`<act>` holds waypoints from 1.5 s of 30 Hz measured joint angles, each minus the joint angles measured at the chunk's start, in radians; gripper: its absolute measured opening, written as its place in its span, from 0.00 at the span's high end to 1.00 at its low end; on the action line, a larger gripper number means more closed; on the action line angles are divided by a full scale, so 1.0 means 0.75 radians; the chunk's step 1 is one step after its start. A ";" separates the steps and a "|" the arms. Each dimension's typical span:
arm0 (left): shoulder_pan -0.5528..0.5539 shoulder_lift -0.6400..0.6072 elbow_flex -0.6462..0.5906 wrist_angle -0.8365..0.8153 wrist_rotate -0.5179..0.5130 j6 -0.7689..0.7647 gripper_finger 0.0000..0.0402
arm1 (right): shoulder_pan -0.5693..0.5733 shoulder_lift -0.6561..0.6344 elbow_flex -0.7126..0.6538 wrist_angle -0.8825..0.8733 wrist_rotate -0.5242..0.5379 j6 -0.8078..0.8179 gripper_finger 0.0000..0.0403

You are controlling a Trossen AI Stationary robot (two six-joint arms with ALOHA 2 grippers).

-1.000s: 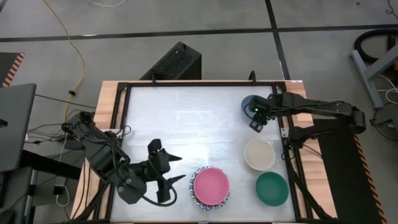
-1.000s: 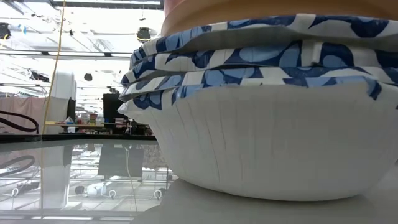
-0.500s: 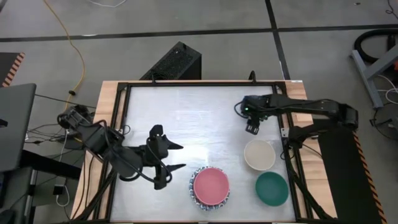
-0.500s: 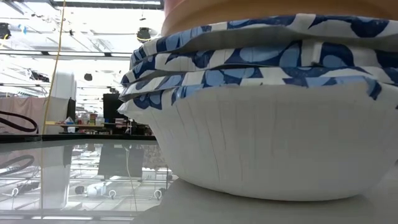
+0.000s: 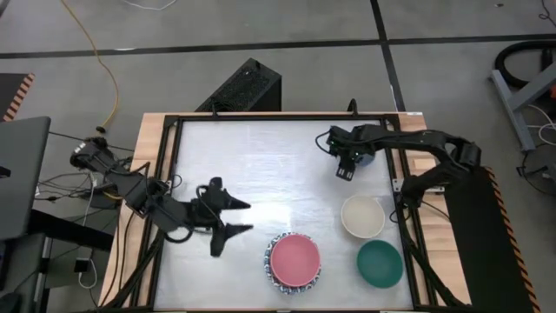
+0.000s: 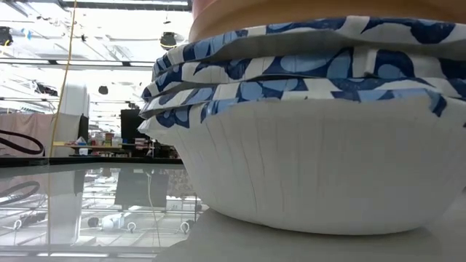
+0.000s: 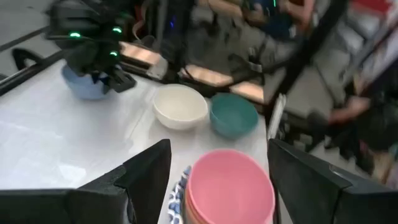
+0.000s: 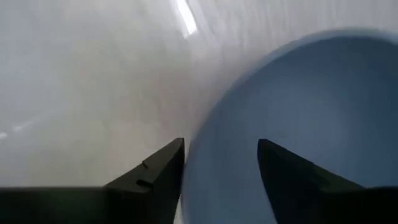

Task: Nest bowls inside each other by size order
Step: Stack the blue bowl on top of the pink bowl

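We see the right gripper [image 8: 219,163] spread open, straddling the blue bowl's [image 8: 298,118] rim; the left gripper [image 5: 228,217] hangs open beside the pink-topped stack [image 5: 294,262].

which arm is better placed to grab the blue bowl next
Right. The right gripper is open directly over the blue bowl, its fingers straddling the rim at the table's far right. The left gripper is open too, but sits across the table beside the pink-topped stack.
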 joint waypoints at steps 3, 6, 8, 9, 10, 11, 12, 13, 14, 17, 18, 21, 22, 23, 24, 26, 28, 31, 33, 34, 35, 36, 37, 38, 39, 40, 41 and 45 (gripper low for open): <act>0.011 -0.108 -0.174 0.159 -0.064 -0.083 0.36 | -0.022 0.025 0.000 -0.012 -0.001 0.021 0.55; 0.011 -0.183 -0.307 0.265 -0.116 -0.121 0.36 | -0.026 0.046 0.000 -0.019 0.000 0.032 0.72; 0.011 -0.218 -0.365 0.295 -0.140 -0.142 0.36 | -0.026 0.059 0.000 -0.024 0.004 0.064 0.85; 0.011 -0.234 -0.387 0.304 -0.141 -0.153 0.36 | -0.025 0.063 0.000 -0.024 0.003 0.076 0.92; 0.011 -0.245 -0.403 0.309 -0.144 -0.163 0.36 | -0.024 0.064 0.000 -0.025 -0.003 0.078 0.95; 0.011 -0.254 -0.415 0.309 -0.149 -0.172 0.36 | -0.019 0.064 0.000 -0.024 -0.004 0.088 0.96; 0.011 -0.258 -0.423 0.306 -0.159 -0.177 0.36 | -0.010 0.064 0.000 -0.024 -0.005 0.097 0.96; 0.011 -0.259 -0.426 0.299 -0.168 -0.177 0.36 | -0.003 0.058 0.000 -0.026 -0.005 0.101 0.96; 0.011 -0.259 -0.427 0.293 -0.171 -0.176 0.36 | 0.005 0.049 0.000 -0.030 -0.007 0.102 0.96; 0.011 -0.259 -0.427 0.252 -0.176 -0.180 0.36 | 0.052 -0.010 0.015 -0.045 -0.054 0.104 0.98; 0.011 -0.259 -0.427 0.234 -0.176 -0.183 0.36 | 0.073 -0.035 0.026 -0.050 -0.056 0.104 0.98; 0.011 -0.258 -0.427 0.208 -0.178 -0.186 0.36 | 0.138 -0.114 0.081 -0.079 -0.058 0.104 0.98; 0.011 -0.258 -0.427 0.207 -0.182 -0.186 0.36 | 0.159 -0.140 0.103 -0.090 -0.059 0.105 0.98; 0.011 -0.258 -0.427 0.207 -0.191 -0.181 0.36 | 0.185 -0.163 0.127 -0.102 -0.062 0.110 0.98; 0.011 -0.258 -0.427 0.204 -0.204 -0.174 0.36 | 0.213 -0.184 0.153 -0.110 -0.070 0.113 0.98; 0.011 -0.258 -0.427 0.200 -0.222 -0.158 0.36 | 0.274 -0.229 0.200 -0.114 -0.101 0.106 0.98; 0.012 -0.258 -0.427 0.191 -0.241 -0.148 0.36 | 0.353 -0.267 0.251 -0.102 -0.141 0.077 0.98; 0.012 -0.258 -0.427 0.178 -0.258 -0.147 0.36 | 0.487 -0.306 0.328 -0.088 -0.171 0.047 0.98; 0.012 -0.258 -0.427 0.170 -0.267 -0.149 0.36 | 0.580 -0.313 0.384 -0.082 -0.172 0.046 0.98; 0.012 -0.258 -0.427 0.166 -0.269 -0.151 0.36 | 0.627 -0.313 0.415 -0.076 -0.174 0.046 0.98; 0.012 -0.258 -0.427 0.161 -0.269 -0.155 0.36 | 0.678 -0.311 0.443 -0.072 -0.175 0.038 0.98; 0.012 -0.258 -0.427 0.154 -0.270 -0.159 0.36 | 0.730 -0.303 0.476 -0.068 -0.176 0.017 0.98; 0.012 -0.258 -0.427 0.150 -0.270 -0.168 0.36 | 0.785 -0.293 0.508 -0.067 -0.176 -0.015 0.98; 0.012 -0.258 -0.427 0.146 -0.272 -0.170 0.36 | 0.842 -0.279 0.540 -0.065 -0.176 -0.059 0.98; 0.012 -0.258 -0.427 0.140 -0.272 -0.177 0.36 | 0.903 -0.262 0.572 -0.064 -0.176 -0.115 0.98; 0.012 -0.258 -0.427 0.134 -0.273 -0.182 0.36 | 0.958 -0.243 0.601 -0.064 -0.175 -0.177 0.98; 0.012 -0.258 -0.427 0.133 -0.273 -0.188 0.36 | 1.017 -0.220 0.631 -0.065 -0.162 -0.236 0.98; 0.012 -0.258 -0.427 0.133 -0.275 -0.193 0.36 | 1.233 -0.113 0.750 -0.072 0.016 -0.385 0.98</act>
